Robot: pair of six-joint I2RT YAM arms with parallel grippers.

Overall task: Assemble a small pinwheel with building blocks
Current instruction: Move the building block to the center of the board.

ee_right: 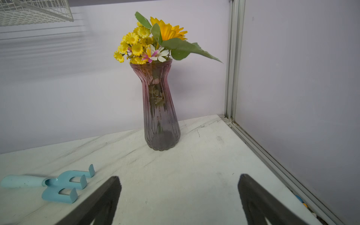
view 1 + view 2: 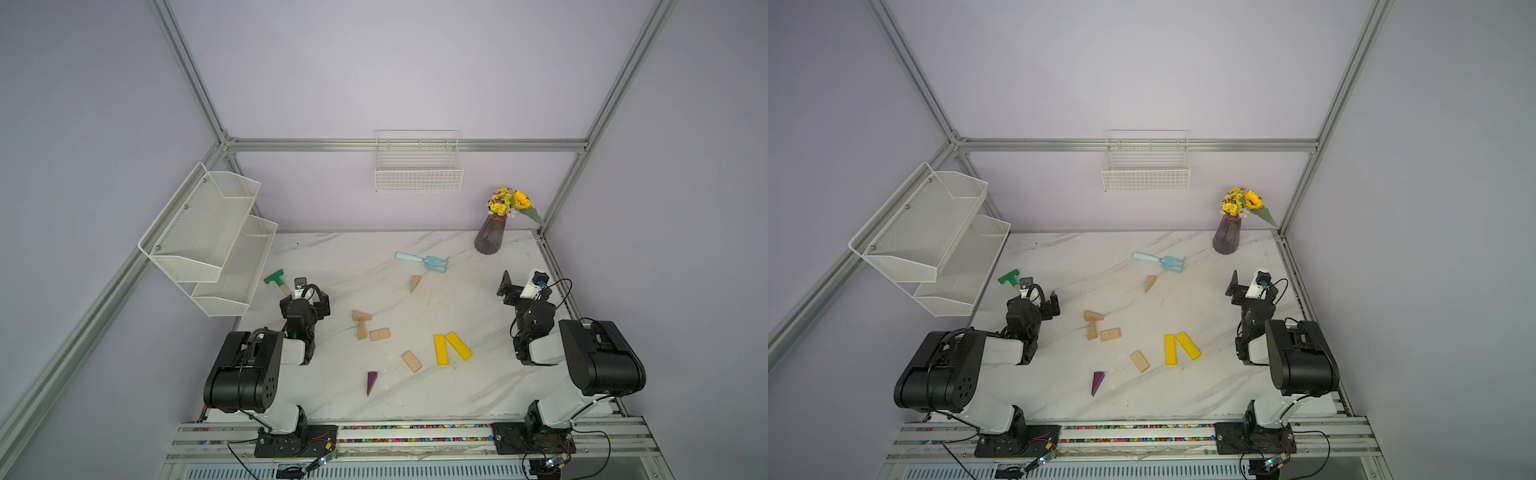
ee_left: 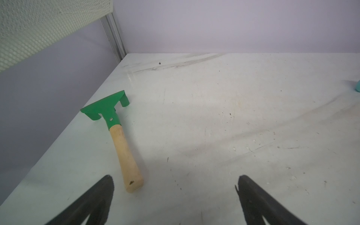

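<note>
1. State: no pinwheel is formed yet. The building blocks lie loose across the middle of the table (image 2: 478, 395) in both top views.
2. Layout, in a top view:
   - The lone tan wedge (image 2: 415, 283) is upper centre, near the light-blue toy rake (image 2: 424, 262).
   - Two tan wedges (image 2: 361, 322) touch in a T at centre-left, with a tan block (image 2: 380, 334) just beside them.
   - The second tan block (image 2: 411, 361) is below centre.
   - Two yellow bars (image 2: 441, 350) are splayed in a V to its right.
   - The purple wedge (image 2: 371, 382) is lowest and apart from the rest.
3. Left gripper (image 3: 174, 178): jaws spread wide with nothing between them. It hovers over bare table at frame left, beside the handle of the green toy rake (image 3: 124, 152).
4. Right gripper (image 1: 179, 176): likewise released and empty, at frame right, facing the vase (image 1: 160, 109).
5. Risk: the wedges taper, so flat jaws closing on the sloped faces could squeeze a piece out sideways.
6. Risk: lifting one wedge of the touching pair may drag its partner and nudge the neighbouring tan block.
7. Risk: the yellow bars are flat and low. The fingers may scrape the table, or catch both bars where their upper ends nearly meet.
8. Risk: the left arm swinging toward centre could clip the green rake handle.
9. Risk: nothing locks the pieces together, so each later placement may shove those already set. Both arms also work the same central patch and may crowd each other.
</note>
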